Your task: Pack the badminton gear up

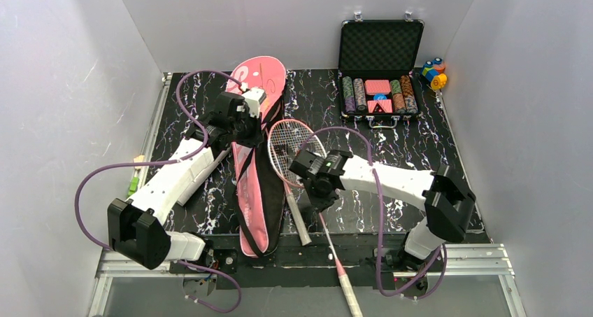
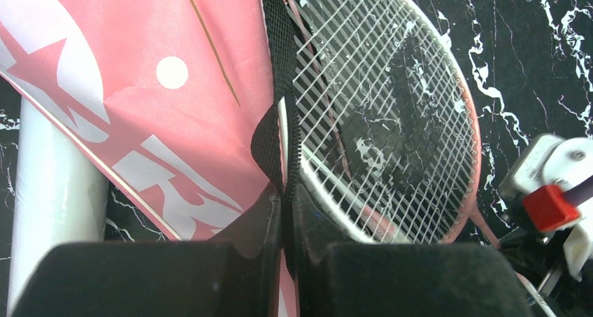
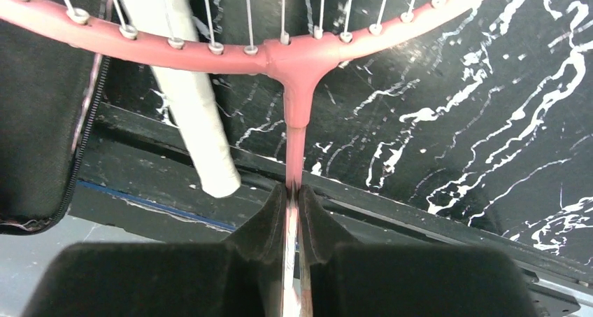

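Well, black marble-look tabletop w/ white veins is sitting inside plain pale walls, arm bases along the near edge. Pink bag w/ white lettering & a black zip edge is lying lengthwise left of centre, wide end toward the far wall. L gripper is pinching that black edge, jaws closed tight on it. Pink-framed racket is lying w/ its head right against the bag's zip edge, shaft running toward the near edge & handle sticking out past it. R gripper is clamping the thin shaft just below the head, jaws narrow. 2nd racket's white handle is lying btwn bag & gripped shaft; its head can't be made out. White tube is lying partly covered by the bag's left side. Far right, open black poker-chip case & coloured toy blocks are sitting well apart from the gear
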Robot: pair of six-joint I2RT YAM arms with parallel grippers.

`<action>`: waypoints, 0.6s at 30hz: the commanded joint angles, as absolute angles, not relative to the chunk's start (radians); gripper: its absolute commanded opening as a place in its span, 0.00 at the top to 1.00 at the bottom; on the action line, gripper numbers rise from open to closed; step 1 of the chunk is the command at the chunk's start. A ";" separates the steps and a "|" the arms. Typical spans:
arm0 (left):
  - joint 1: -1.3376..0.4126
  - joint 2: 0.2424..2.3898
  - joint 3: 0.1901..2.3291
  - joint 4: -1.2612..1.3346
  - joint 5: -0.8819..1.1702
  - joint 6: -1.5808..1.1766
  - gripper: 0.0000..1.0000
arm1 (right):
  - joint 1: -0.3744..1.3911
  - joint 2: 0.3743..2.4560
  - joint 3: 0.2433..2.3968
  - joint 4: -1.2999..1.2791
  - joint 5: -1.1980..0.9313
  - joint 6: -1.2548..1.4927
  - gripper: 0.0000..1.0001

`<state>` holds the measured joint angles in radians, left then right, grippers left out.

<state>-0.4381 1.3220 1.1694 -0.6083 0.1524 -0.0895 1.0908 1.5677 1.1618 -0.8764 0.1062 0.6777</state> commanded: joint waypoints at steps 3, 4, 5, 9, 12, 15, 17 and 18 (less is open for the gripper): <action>-0.434 1.327 1.210 -0.577 0.190 -0.089 1.00 | 1.156 1.675 1.336 -0.909 0.146 0.666 0.99; -0.434 1.330 1.211 -0.577 0.196 -0.088 1.00 | 1.161 1.692 1.357 -0.914 0.148 0.662 0.99; -0.434 1.333 1.211 -0.577 0.201 -0.087 1.00 | 1.167 1.710 1.379 -0.921 0.152 0.659 0.99; -0.434 1.350 1.211 -0.577 0.220 -0.087 1.00 | 1.173 1.765 1.455 -0.936 0.157 0.645 0.99; -0.434 1.353 1.215 -0.577 0.229 -0.090 1.00 | 1.173 1.797 1.507 -0.935 0.180 0.622 0.99; -0.435 1.354 1.215 -0.577 0.238 -0.089 1.00 | 1.173 1.840 1.580 -0.950 0.235 0.594 0.99; -0.434 1.350 1.215 -0.578 0.242 -0.085 1.00 | 1.173 1.865 1.628 -0.960 0.266 0.572 0.99; -0.434 1.350 1.214 -0.578 0.243 -0.083 1.00 | 1.174 1.877 1.648 -0.957 0.286 0.560 0.99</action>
